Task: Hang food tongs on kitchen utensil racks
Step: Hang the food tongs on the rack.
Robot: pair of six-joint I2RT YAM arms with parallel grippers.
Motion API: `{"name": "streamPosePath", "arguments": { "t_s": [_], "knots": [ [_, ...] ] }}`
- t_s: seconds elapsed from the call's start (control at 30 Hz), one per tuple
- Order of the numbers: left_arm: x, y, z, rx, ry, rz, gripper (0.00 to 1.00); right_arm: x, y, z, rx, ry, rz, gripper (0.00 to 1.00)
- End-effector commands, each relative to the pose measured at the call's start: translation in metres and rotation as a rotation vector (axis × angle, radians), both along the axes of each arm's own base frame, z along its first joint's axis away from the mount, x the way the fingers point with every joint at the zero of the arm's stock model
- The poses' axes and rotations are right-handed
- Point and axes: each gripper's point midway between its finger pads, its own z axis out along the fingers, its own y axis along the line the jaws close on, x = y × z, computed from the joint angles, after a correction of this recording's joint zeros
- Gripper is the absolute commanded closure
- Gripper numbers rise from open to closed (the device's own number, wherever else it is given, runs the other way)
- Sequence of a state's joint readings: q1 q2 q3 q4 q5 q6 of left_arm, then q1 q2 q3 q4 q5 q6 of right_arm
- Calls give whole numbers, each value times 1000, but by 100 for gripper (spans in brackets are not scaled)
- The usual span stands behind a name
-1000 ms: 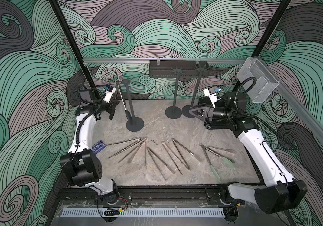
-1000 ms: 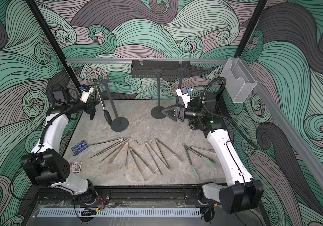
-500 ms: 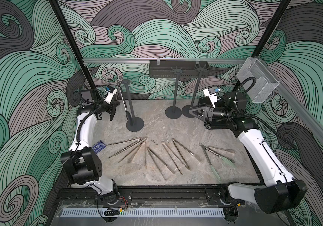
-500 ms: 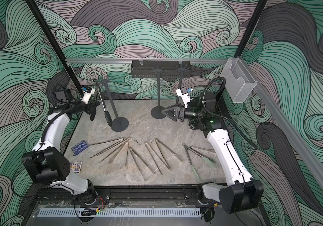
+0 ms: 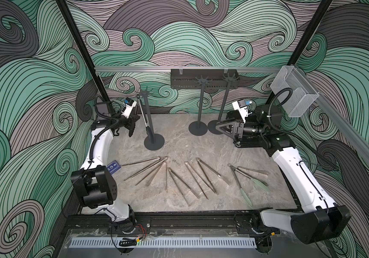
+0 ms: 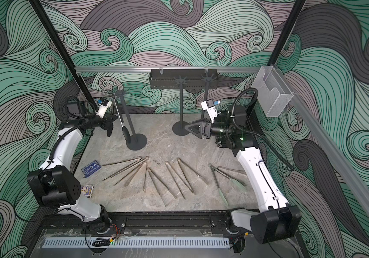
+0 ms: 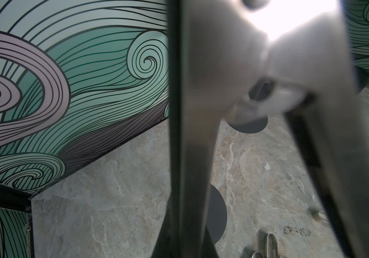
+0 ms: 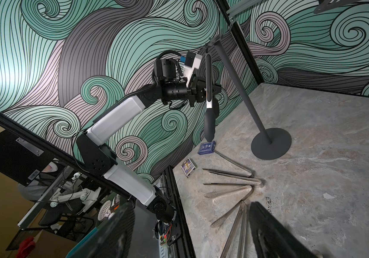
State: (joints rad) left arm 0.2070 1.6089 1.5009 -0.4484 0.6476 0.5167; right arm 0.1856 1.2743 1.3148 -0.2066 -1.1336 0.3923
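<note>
Left gripper [image 8: 213, 98] clenched mid-shaft on black-tipped tongs [image 5: 143, 115] beside rack [image 5: 151, 125]; right gripper [image 5: 222, 129] fingers spread, empty. Steel likely light, springy, slick: grip squeezed arms.

Before me: tabletop [image 5: 179, 138], matt stone-veined surface; loose tongs [image 5: 183, 182], bare brushed steel; green-tipped tongs [image 5: 236, 178], translucent pale tips; black-tipped tongs [image 8: 208, 96], steel arms, matt black tips; racks [image 5: 200, 105], matt dark-grey metal. My arm shells [image 5: 291, 169], smooth glossy white plastic.
</note>
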Motion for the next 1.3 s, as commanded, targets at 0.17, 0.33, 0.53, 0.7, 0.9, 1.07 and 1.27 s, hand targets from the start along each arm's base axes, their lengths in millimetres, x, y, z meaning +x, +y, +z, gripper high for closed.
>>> {"name": "streamPosePath", "arguments": {
  "t_s": [0.17, 0.33, 0.53, 0.7, 0.9, 1.07, 1.27],
  "knots": [
    [-1, -1, -34, 42, 99, 21, 72, 0, -1, -1, 0, -18, 11, 19],
    [-2, 0, -32, 49, 93, 25, 65, 0, -1, 0, 1, -20, 11, 19],
    [-5, 0, -29, 58, 84, 31, 57, 0, -1, -2, -1, -19, 15, 19],
    [-11, 6, -25, 89, 76, 68, 50, 2, -2, -4, -4, -12, 10, 19],
    [-34, 19, -29, 163, 110, 145, 46, 1, -2, -4, -5, -12, 9, 17],
    [-61, 29, -26, 186, 114, 238, 43, 1, -3, -4, -8, -6, -7, 17],
    [-90, 38, -37, 197, 174, 335, 40, -5, -4, -9, -23, -3, -37, 17]
  ]
}}
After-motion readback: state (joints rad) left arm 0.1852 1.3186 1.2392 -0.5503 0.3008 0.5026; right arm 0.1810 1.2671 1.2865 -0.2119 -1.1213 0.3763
